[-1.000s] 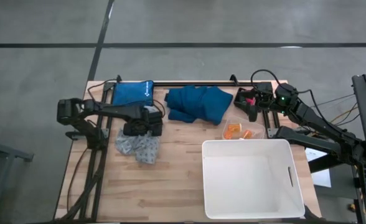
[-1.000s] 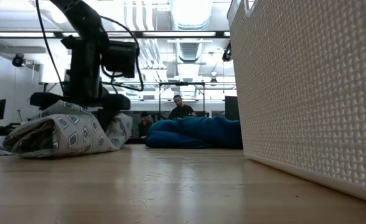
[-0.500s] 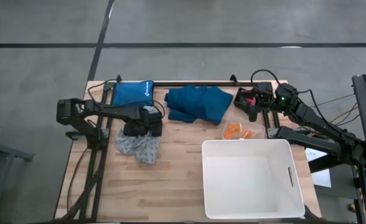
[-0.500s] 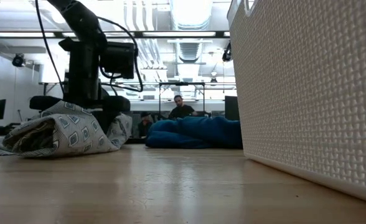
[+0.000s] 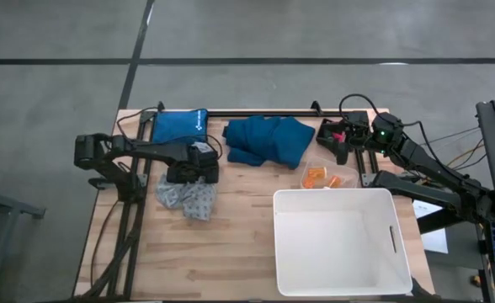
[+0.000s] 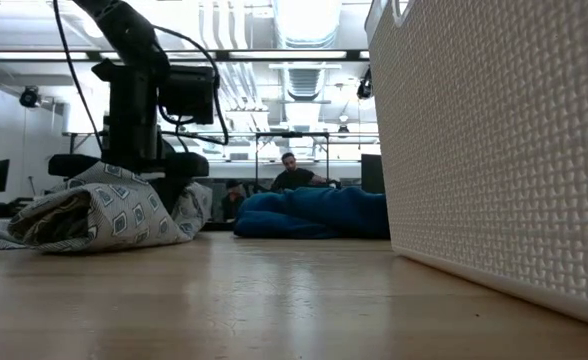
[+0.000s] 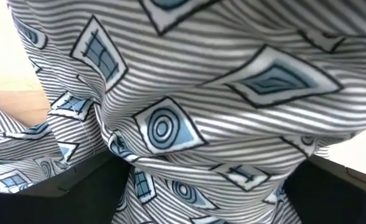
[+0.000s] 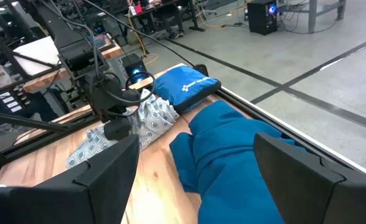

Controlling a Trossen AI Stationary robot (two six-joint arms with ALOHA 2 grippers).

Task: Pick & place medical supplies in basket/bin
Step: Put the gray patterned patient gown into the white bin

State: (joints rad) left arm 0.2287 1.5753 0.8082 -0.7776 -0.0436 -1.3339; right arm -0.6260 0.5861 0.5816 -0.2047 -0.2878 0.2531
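High view: left gripper [image 5: 190, 174] sits low on the far edge of the patterned garment [image 5: 188, 200], left-centre of the tabletop [image 5: 231, 244]; jaws spread wide, straddling a fold, not yet clenched. Teal garment [image 5: 268, 139] lies far-centre, a blue pouch [image 5: 180, 126] to its left. Orange pill bottles [image 5: 319, 178] rest just beyond the far rim of the white bin [image 5: 342, 286], which is near-right and holds nothing visible. Right gripper [image 5: 336, 141] waits at the far right edge with a pink-red cylinder [image 5: 339, 134] showing right at it; it is not held. Low view: left gripper [image 6: 139, 160] pressed into the top of the bunched patterned garment [image 6: 94, 215]; teal garment [image 6: 314, 212] behind; bin wall [image 6: 494, 140] fills the right. A person [image 6: 292, 172] is seated in the room beyond. Left wrist view: striped cloth [image 7: 189, 93] fills everything, bulging between the two dark fingers [image 7: 71, 190], so a fold is between them. Right wrist view: own fingers [image 8: 102, 174] parted with nothing between them; teal garment [image 8: 239, 149], blue pouch [image 8: 183, 84] and left arm [image 8: 102, 93] ahead. Risks: jaws may close on a thin layer only, so cloth slips out on the lift; loose cloth could trail, snag the bin rim or sweep the pill bottles during the carry rightward.
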